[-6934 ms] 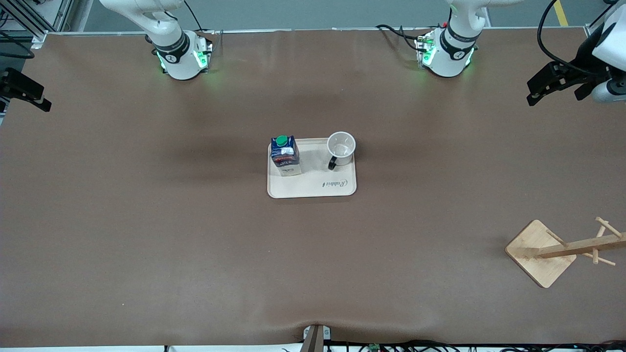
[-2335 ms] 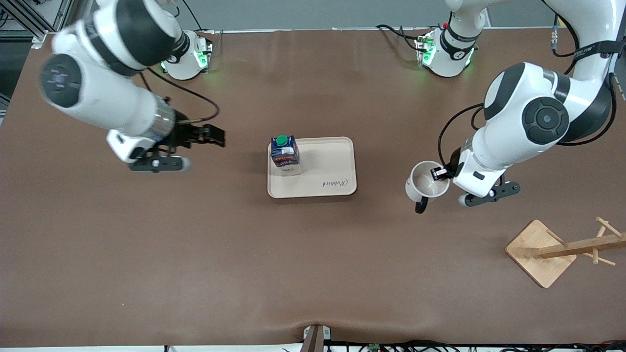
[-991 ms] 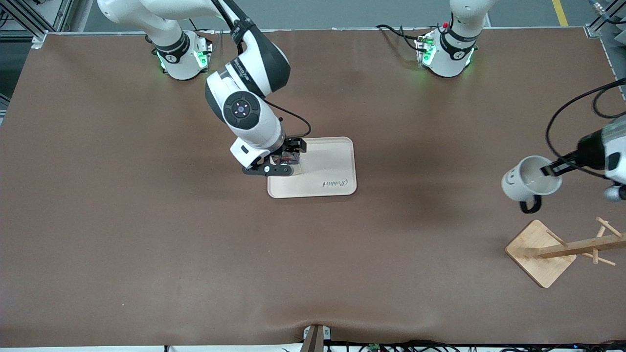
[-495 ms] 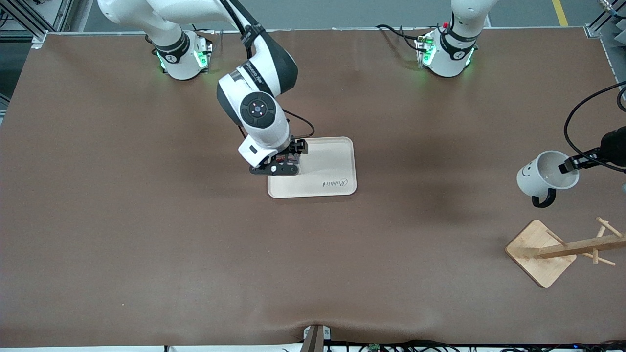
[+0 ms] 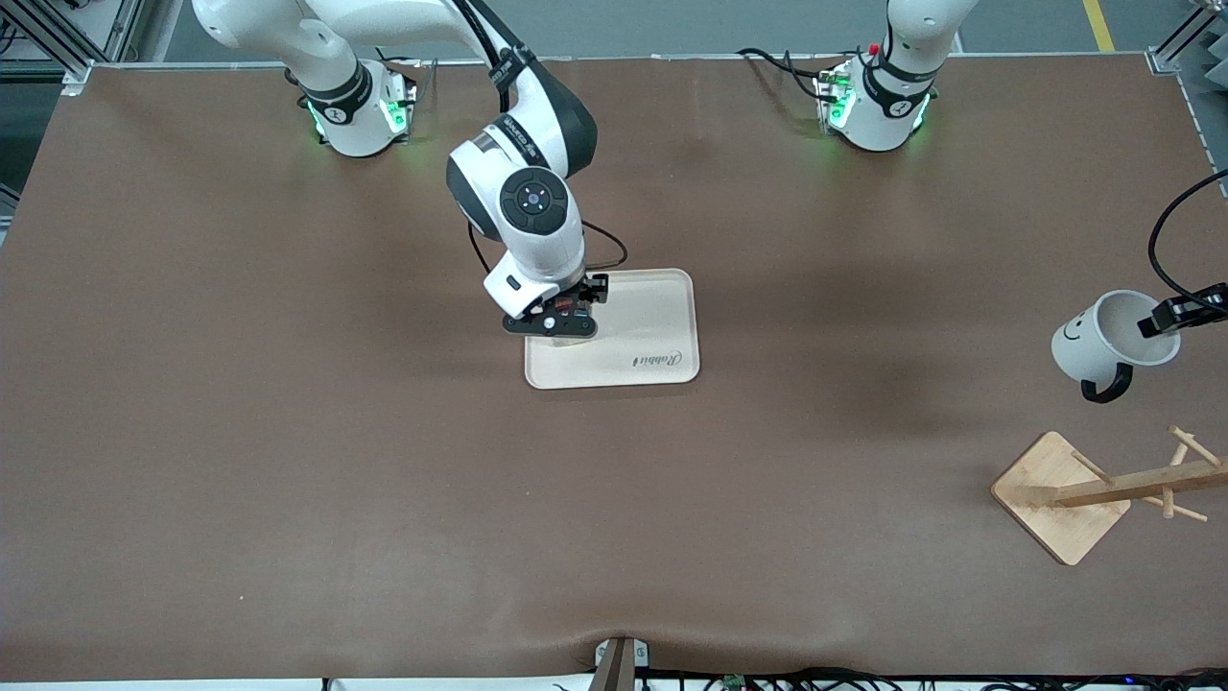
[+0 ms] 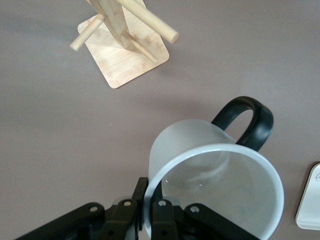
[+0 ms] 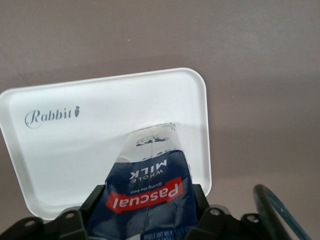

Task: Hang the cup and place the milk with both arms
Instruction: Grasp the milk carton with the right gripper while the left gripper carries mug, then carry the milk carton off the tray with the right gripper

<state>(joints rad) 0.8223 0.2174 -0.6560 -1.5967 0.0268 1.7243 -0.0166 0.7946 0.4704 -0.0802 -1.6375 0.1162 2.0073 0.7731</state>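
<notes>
- The cup (image 5: 1113,338) has left the tray (image 5: 662,326) and now hangs in the air toward the left arm's end of the table, near the wooden rack (image 5: 1132,488). It has drawn closer to the rack over the last second.
- The left gripper (image 6: 150,212) is clenched on the cup's rim, one finger inside and one outside.
- The cup is tilted. Its mouth faces up and partly toward the front camera, and its black handle (image 6: 245,122) hangs down toward the rack. The hanging step looks close.
- The right gripper (image 5: 566,312) has come down from the right arm's end of the table onto the milk (image 7: 150,197), which stands upright on the tray.
- Its fingers sit on either side of the carton; whether they are already clamped tight, I cannot tell. The milk has not been lifted.
</notes>
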